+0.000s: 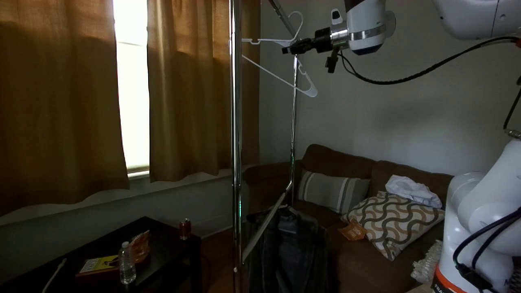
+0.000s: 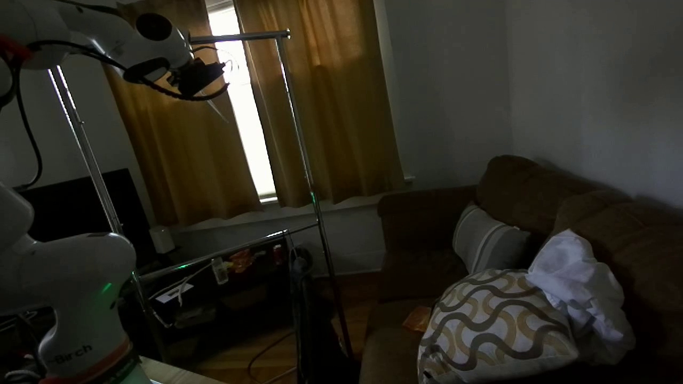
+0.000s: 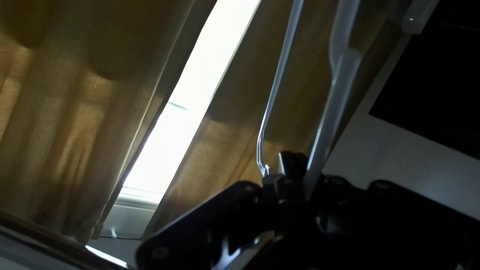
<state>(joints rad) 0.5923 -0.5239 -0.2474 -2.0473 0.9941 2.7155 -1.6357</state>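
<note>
Hand (image 1: 291, 48): pinching the white hanger (image 3: 333, 112)
Rack (image 1: 264, 228): shiny, 1 near pole (image 1: 236, 122), 1 far pole (image 1: 294, 122)
Can (image 1: 185, 229): red, on the counter (image 1: 163, 234), left

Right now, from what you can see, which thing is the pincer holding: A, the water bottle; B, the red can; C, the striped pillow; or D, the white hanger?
D: the pincer is shut on the white hanger, whose pale bar runs right into the grip in the wrist view.
</note>
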